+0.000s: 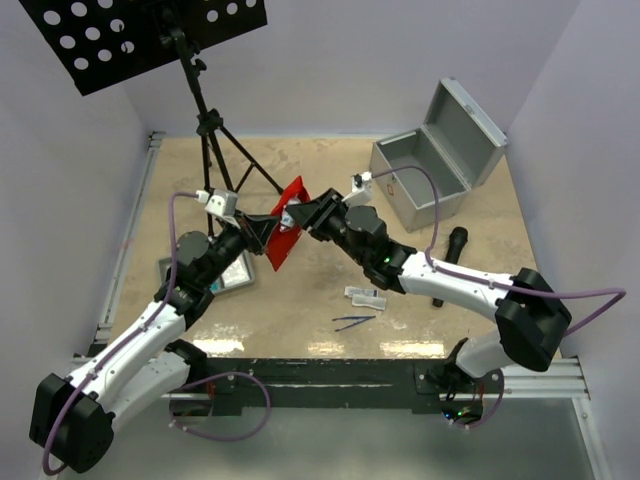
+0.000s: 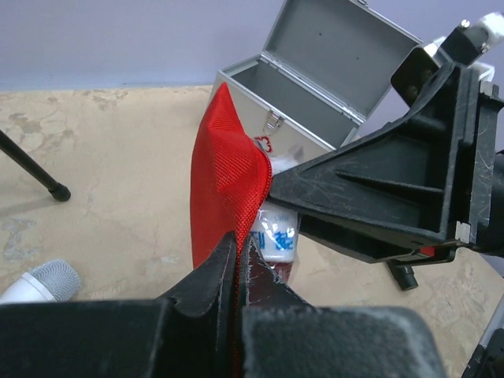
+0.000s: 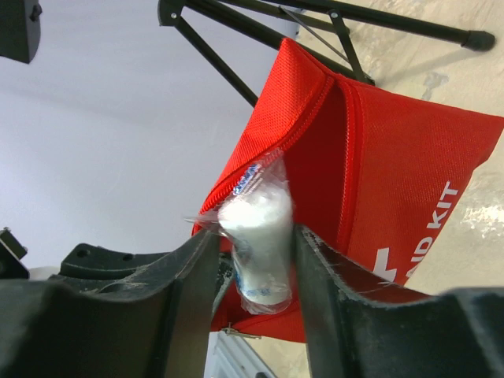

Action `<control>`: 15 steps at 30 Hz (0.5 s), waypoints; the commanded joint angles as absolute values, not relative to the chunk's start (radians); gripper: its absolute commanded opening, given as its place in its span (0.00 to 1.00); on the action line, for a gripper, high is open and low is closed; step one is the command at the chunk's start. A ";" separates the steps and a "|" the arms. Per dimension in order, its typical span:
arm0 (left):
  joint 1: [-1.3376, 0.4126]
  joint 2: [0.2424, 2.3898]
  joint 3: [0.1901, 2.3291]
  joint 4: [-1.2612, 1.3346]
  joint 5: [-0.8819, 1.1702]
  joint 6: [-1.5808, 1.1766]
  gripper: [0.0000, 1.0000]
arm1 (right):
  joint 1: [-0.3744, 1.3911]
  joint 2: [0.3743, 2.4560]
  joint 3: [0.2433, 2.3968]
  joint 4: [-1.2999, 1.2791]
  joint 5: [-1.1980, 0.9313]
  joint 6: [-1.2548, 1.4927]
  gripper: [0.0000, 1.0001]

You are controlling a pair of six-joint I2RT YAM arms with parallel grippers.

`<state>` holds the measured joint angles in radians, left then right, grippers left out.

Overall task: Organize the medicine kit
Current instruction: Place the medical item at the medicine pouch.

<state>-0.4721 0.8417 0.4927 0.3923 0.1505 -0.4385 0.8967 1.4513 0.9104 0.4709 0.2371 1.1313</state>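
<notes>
Above the middle of the table (image 1: pixel 300 330), seen from the top camera, the 2 arms meet at the red pouch (image 1: pixel 287 236), which hangs in the air, well apart from the open metal case (image 1: pixel 420 185) at the far right. The left arm angles up and forward from its base with a bent elbow. The right arm stretches across toward the left, wrist raised.

In the left wrist view, the left gripper (image 2: pixel 239 244) is pinched tight on the pouch's lower edge. The pouch looks light, soft and floppy, so a hold on a seam or the zipper edge should control it better than loose mesh. A white roll (image 2: pixel 277 232) shows at the pouch's open mouth.

In the right wrist view, the right gripper (image 3: pixel 256 244) stands narrow with that roll between its fingers, the clear wrapper touching both. It appears to be holding it, though how firmly is hard to judge. The roll is probably light and squashy, its wrapper slick, so it is best taken across its middle.
</notes>
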 commanded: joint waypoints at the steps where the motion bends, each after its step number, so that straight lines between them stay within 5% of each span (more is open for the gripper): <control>1: -0.477 0.836 0.534 0.471 0.133 -0.443 0.00 | 0.902 1.456 1.023 0.324 0.273 1.014 0.53; 5: -0.477 0.831 0.529 0.462 0.130 -0.436 0.00 | 0.902 1.457 1.052 0.267 0.287 0.983 0.63; 15: -0.477 0.833 0.535 0.413 0.104 -0.417 0.00 | 0.920 1.387 1.106 0.180 0.339 0.885 0.65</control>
<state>-0.4721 0.8417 0.4931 0.3927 0.1257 -0.4343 0.9070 1.4563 1.0458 0.2256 0.2756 0.9596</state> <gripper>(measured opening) 0.030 0.651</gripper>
